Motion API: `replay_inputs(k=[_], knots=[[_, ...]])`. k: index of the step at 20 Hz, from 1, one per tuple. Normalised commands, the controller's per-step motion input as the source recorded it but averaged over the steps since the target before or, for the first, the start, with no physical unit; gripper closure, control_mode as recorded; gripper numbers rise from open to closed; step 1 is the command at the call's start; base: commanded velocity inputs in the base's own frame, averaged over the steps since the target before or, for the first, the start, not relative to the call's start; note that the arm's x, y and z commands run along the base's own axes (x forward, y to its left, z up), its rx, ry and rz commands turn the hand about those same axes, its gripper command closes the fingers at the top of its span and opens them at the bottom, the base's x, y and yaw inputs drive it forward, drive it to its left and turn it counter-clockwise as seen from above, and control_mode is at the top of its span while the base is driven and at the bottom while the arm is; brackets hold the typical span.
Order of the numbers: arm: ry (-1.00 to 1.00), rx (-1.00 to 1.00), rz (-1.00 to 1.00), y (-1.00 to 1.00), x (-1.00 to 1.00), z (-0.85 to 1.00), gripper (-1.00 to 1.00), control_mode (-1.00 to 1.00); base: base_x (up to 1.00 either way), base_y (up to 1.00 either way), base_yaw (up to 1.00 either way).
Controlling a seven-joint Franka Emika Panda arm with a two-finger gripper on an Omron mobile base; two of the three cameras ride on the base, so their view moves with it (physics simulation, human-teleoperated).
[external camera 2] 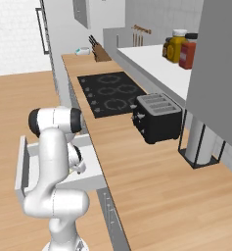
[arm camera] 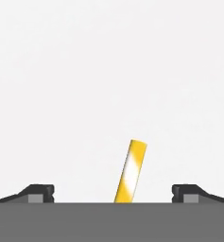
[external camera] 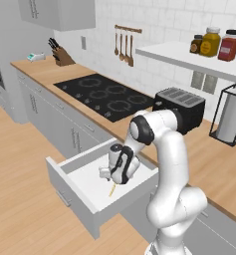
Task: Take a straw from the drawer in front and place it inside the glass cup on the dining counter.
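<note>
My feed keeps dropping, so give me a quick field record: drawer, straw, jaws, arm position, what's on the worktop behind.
drawer: pulled open, white inside showing
straw: yellow, lying on the drawer floor, between the two fingertips in the hand view
gripper: jaws wide open, nothing held, lowered into the drawer over the straw
arm: bent down from the base into the drawer
worktop behind: black hob, black toaster, knife block

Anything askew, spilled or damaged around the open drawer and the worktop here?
Nothing stands out. The drawer is pulled open on purpose, with the straw lying flat on its white floor between the fingers of the open hand. The toaster and jars stand upright.
</note>
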Motion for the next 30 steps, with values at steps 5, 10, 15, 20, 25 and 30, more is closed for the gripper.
replay_inputs(k=[5, 10, 15, 20, 25, 30], knots=[[0.00, 0.00, 0.00, 0.00, 0.00, -0.27, 1.00, -1.00, 0.00, 0.00, 0.00], [0.00, 0.00, 0.00, 0.00, 0.00, -0.22, 1.00, -1.00, 0.00, 0.00, 0.00], [0.01, 0.00, 0.00, 0.00, 0.00, -0.07, 1.00, -1.00, 0.00, 0.00, 0.00], [0.00, 0.00, 0.00, 0.00, -0.04, 0.07, 1.00, -1.00, 0.00, 0.00, 0.00], [-0.06, 0.00, 0.01, 0.00, -0.17, 0.87, 1.00, -1.00, 0.00, 0.00, 0.00], [-0.14, 0.06, 0.05, 0.00, -0.03, 1.00, 1.00, -1.00, 0.00, 0.00, 0.00]])
